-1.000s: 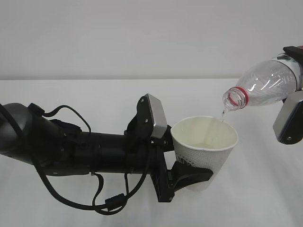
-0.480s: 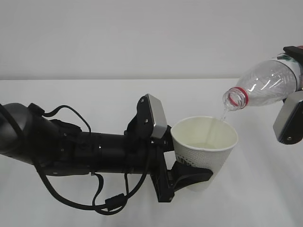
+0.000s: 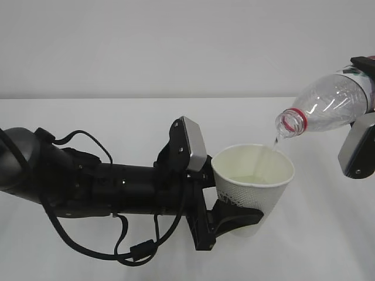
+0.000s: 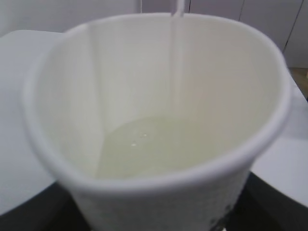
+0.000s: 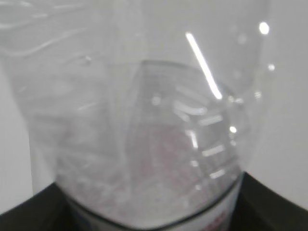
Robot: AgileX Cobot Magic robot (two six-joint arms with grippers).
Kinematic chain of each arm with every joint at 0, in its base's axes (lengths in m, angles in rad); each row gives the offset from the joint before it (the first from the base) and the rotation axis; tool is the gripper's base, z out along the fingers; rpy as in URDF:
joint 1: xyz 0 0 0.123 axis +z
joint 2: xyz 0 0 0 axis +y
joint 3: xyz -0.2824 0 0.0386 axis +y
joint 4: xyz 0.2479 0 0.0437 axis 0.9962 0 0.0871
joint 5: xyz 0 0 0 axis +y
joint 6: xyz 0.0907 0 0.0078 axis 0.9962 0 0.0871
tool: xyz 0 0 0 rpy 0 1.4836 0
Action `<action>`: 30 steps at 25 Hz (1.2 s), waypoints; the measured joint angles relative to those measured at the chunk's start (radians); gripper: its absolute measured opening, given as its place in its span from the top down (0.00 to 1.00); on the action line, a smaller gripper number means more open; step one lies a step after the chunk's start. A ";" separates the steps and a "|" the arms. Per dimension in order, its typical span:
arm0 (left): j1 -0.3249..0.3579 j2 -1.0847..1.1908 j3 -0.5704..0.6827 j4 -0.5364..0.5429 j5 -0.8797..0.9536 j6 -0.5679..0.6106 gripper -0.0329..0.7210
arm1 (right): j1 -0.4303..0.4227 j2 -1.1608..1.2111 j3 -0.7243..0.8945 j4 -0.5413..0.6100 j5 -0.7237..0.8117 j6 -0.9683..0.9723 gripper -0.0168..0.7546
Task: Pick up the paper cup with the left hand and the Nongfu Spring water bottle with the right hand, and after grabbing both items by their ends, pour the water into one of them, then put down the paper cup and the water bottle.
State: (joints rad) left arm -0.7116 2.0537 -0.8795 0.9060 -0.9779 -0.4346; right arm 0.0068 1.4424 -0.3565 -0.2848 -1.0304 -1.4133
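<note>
nothing has shifted since a second ago; the thin stream of water (image 3: pixel 273 142) goes on falling.

the left hand (image 3: pixel 234 219) stays clamped on the upright paper cup (image 3: pixel 253 187), held above the white table (image 3: pixel 117 123). the right hand (image 3: pixel 360 140) grips the nongfu spring water bottle (image 3: pixel 328 105) near its base, tilted mouth-down over the cup's far rim; water pools in the cup's bottom.

Looks like a lab/test cell: bare white bench (image 3: pixel 328 246), plain light-grey wall (image 3: pixel 176 41) behind from 9 to 3 o'clock, no household clutter. Black robot arm (image 3: pixel 105 187) with exposed cables. Left wrist view shows pale panelled wall or cabinet fronts (image 4: pixel 250 19) at 1 o'clock.
</note>
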 joint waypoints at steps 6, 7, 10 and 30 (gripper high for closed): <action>0.000 0.000 0.000 0.000 0.000 0.000 0.27 | 0.000 0.000 0.000 0.002 -0.004 -0.014 0.35; 0.000 0.000 0.000 0.000 0.000 0.000 0.27 | 0.000 0.000 0.000 0.004 -0.004 -0.014 0.35; 0.000 0.000 0.000 0.000 0.000 0.000 0.27 | 0.000 0.000 0.000 0.006 -0.008 -0.016 0.35; 0.000 0.000 0.000 0.000 0.002 0.000 0.27 | 0.000 0.000 0.000 0.008 -0.032 -0.018 0.35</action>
State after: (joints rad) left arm -0.7116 2.0537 -0.8795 0.9063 -0.9762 -0.4346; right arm 0.0068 1.4424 -0.3565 -0.2769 -1.0622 -1.4315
